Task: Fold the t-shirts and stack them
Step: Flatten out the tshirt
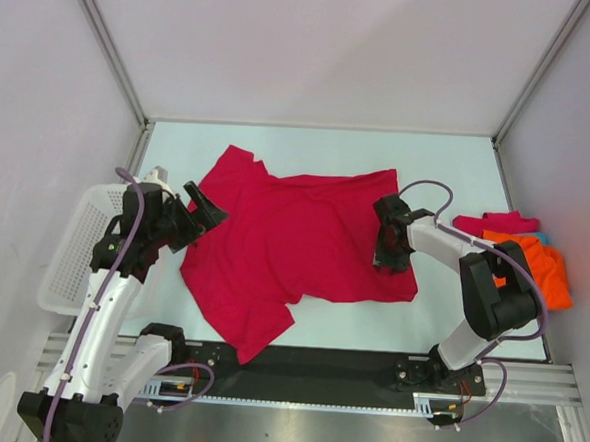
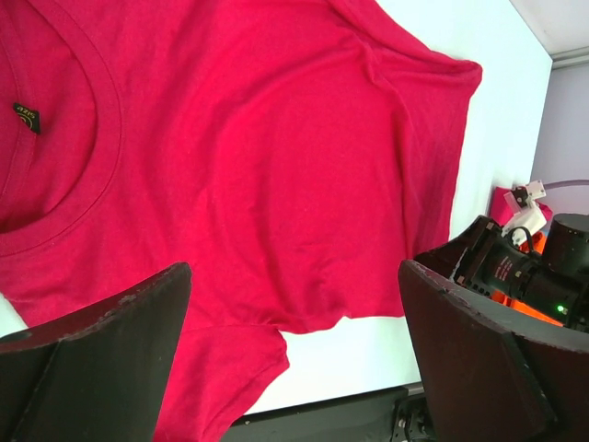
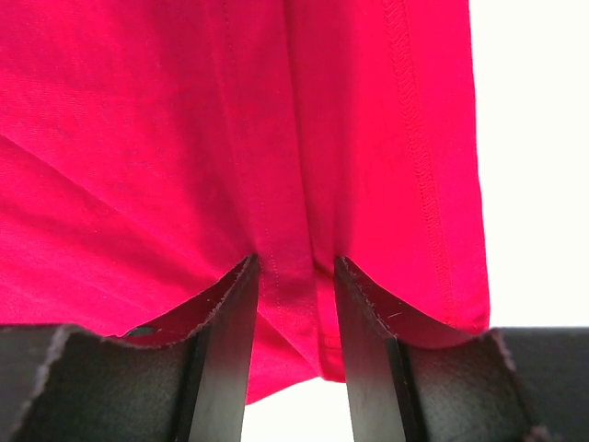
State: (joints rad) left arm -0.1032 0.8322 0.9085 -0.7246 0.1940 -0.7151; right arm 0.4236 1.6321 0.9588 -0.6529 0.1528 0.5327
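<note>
The crimson t-shirt [image 1: 293,251] lies spread out in the middle of the table [image 1: 458,171], one sleeve pointing to 11 o'clock and the other trailing toward 6 o'clock near the front edge. The left gripper [image 1: 208,208] hangs at the shirt's 9 o'clock side with its claw spread wide and nothing in it. In its own wrist view the two dark fingers [image 2: 101,359] frame the cloth below, and the collar [image 2: 106,138] with a small dark label [image 2: 26,117] shows at upper left. The right gripper [image 1: 388,249] sits on the shirt's 3 o'clock edge. Seen from its wrist, its fingers [image 3: 225,341] stand part-way apart, tips down on the fabric, with a creased strip of hem running through the gap (whether they actually bite the cloth I cannot tell). The other t-shirts [image 1: 533,266] lie heaped at 3 o'clock on the table, well apart from the spread one: orange nearest the front, a pinkish-red one behind it, a sliver of teal between. A white lattice basket [image 1: 73,253] stands off the table's 9 o'clock side.
</note>
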